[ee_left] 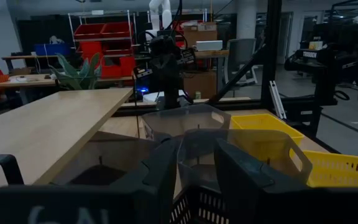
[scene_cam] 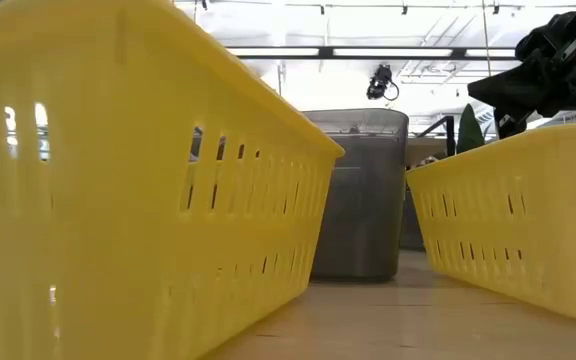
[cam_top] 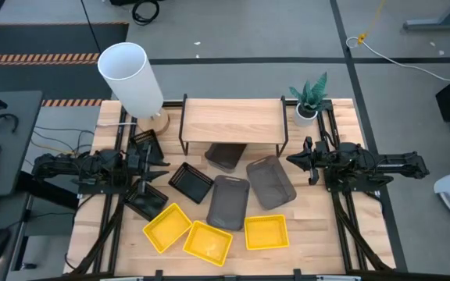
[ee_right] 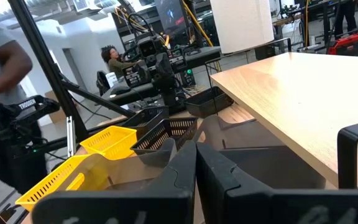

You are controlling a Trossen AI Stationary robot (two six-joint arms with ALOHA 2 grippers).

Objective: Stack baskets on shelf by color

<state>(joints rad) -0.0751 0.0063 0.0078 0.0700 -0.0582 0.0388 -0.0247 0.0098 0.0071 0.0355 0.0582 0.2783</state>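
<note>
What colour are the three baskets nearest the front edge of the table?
Bright yellow, all three. The high view shows them best, in a row.

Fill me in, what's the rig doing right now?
Nothing is held yet. The left gripper and right gripper hang at the table's two sides, not on any basket. The shelf top is bare. Three yellow baskets lie in a row at the front, two grey baskets behind them and a third partly under the shelf, black baskets toward the left. A lamp and a plant stand at the back.
</note>
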